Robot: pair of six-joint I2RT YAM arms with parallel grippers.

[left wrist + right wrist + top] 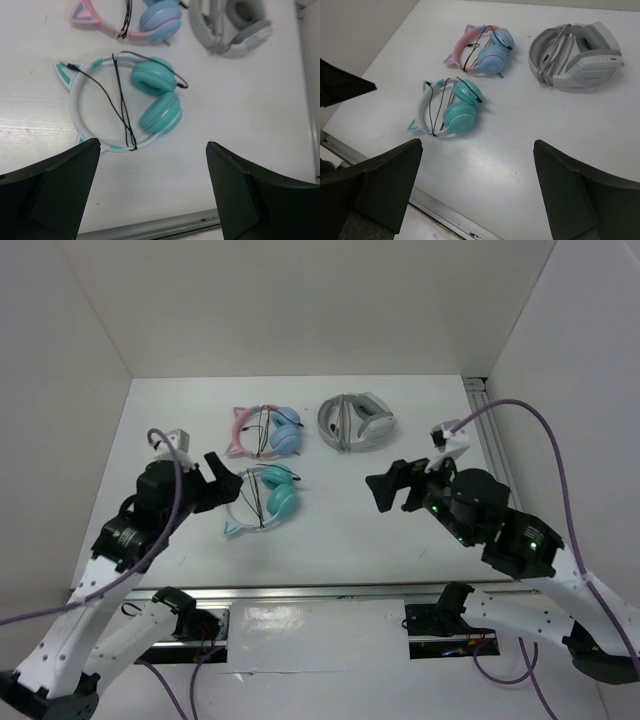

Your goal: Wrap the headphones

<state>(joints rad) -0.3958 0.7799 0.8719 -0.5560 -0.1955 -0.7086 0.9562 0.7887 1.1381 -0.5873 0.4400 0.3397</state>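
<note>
- Headphones (pixel 159 114), teal with a pale cat-eared headband (pixel 74 102), are seen lying flat on the surface (pixel 250 135), just ahead of the left jaws and centred between them; they are touched by neither finger.
- The left jaws are spread wide and nothing is held in them. The right jaws are likewise spread wide and empty, with the headphones lying ahead of them and off to their left, well apart.
- A thin black cable (pixel 121 102) is seen crossing the headband loop from its far side to its near side in a couple of close passes. Another run of it is led past the far ear cup.
- The plug (pixel 64 63) is seen lying loose on the surface beside the far cat ear, ahead and to the left of the left jaws.
- The winding step is judged to be all but done: the cable is gathered on the headband and no slack is trailed away from it.
- If a further move is wanted, the loose plug end would have to be tucked in. A fine pinch on a thin cable lying flat would be called for, with the headband steadied by the right jaws so that the passes are not dragged loose.
- Pink-and-blue headphones (pixel 160 22) and grey-and-white headphones (pixel 247 39), farther ahead of the left jaws, are not to be disturbed.
</note>
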